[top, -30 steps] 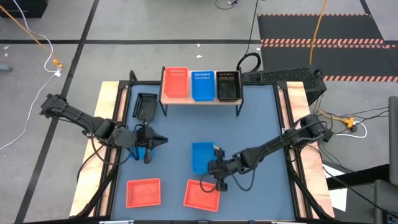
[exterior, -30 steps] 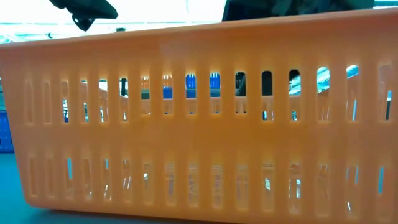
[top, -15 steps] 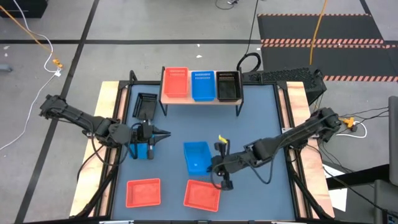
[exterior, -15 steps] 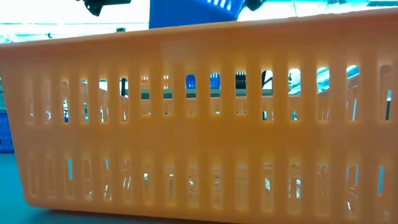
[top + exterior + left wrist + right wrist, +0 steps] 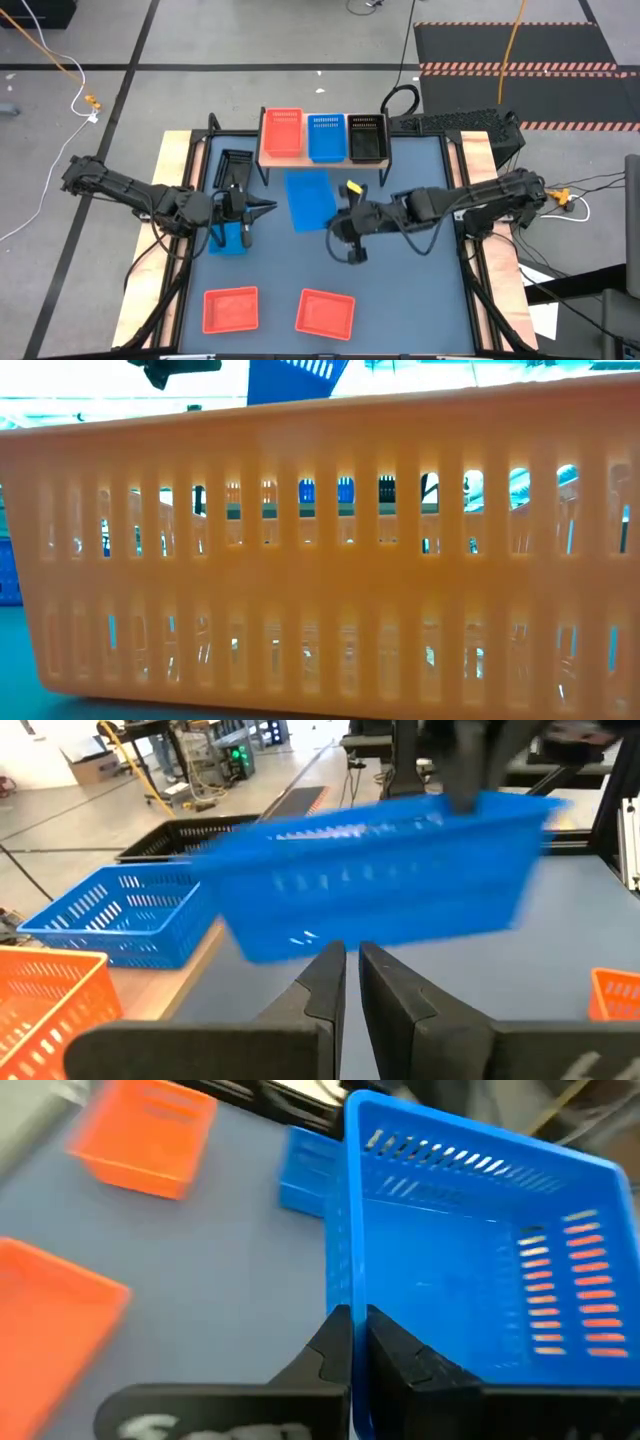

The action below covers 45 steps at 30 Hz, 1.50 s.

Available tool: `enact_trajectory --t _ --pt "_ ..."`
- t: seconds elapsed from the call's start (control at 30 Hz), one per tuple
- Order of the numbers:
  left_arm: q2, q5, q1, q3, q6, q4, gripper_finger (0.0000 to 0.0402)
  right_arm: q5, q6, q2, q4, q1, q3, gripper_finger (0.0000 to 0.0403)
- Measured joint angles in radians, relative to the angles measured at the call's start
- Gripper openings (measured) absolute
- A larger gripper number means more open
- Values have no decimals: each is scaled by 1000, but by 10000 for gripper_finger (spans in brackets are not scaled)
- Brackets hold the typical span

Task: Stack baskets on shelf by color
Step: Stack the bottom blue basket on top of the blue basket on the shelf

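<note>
The right gripper (image 5: 345, 222), clamped on 1 rim of a tilted blue basket (image 5: 309, 200) held just before the shelf (image 5: 322, 160) at the table's back edge, risked snagging it there.

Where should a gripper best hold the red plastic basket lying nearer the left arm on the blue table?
Take the red perforated plastic basket by one thin upright wall, coming straight down from above: it lies flat, open side up, so one finger can go inside the rim and one outside. Its sides look free of neighbours.
</note>
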Motion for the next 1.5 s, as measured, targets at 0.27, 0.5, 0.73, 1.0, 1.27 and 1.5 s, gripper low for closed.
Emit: enact_trajectory --t 0.27,0.5,0.73,1.0,1.27,1.5 --pt "0 -14 3 0 29 -68 37 211 -349 -1 -3 -180 38 1" --pt "0 -99 12 0 96 -86 37 86 -408 1 -19 -409 38 1" --pt "0 -101 67 0 163 -131 37 -128 -409 0 -52 -550 21 2" --pt "0 -101 162 0 202 -204 37 -148 -400 0 -22 -575 -29 3" --pt "0 -101 273 0 268 -242 37 -149 -378 0 -19 -566 -76 3" --pt "0 -101 358 0 319 -241 37 -156 -349 0 7 -555 -80 4"
